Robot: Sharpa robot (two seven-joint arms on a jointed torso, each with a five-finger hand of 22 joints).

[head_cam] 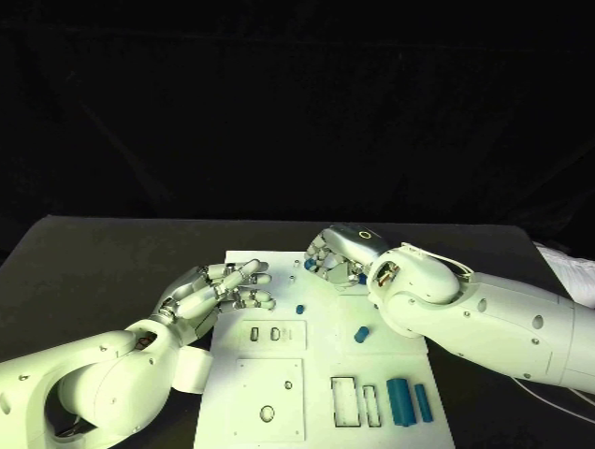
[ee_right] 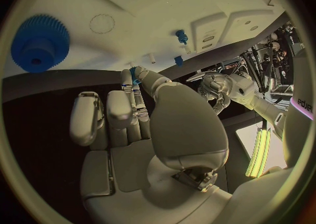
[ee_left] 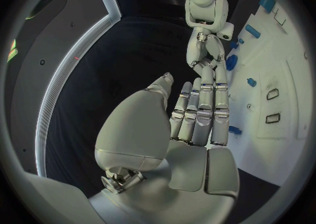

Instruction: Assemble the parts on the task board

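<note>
Your black bench (head_cam: 95, 271) carries the white task board (head_cam: 327, 374), which lies in the middle and runs from the near edge back toward the two hands.

Your right arm (head_cam: 514, 327) reaches in across the board's far right corner. The right hand (head_cam: 336, 260) hangs over the board's far edge, fingers curled downward. In the right wrist view a small blue part (ee_right: 134, 74) sits between the thumb and a fingertip, so that hand is pinching it, with the rest of the fingers folded in beside it.

Your left arm (head_cam: 82, 383) lies along the board's left side. The left hand (head_cam: 224, 292) hovers over the board's far left corner with its fingers stretched out straight and close together, holding nothing; the left wrist view shows the fingers (ee_left: 200, 113) laid side by side, pointing toward the right hand.

On the board, two long blue bars (head_cam: 408, 400) lie side by side near the right front corner, just beside two empty rectangular slots (head_cam: 353, 400). A short blue piece (head_cam: 361, 332) lies tilted near the right edge, by the right forearm. A smaller blue peg (head_cam: 300, 309) stands close to the left hand's fingertips. In the right wrist view, a blue gear (ee_right: 39, 43) sits on the board, well apart from the pinched part.
</note>
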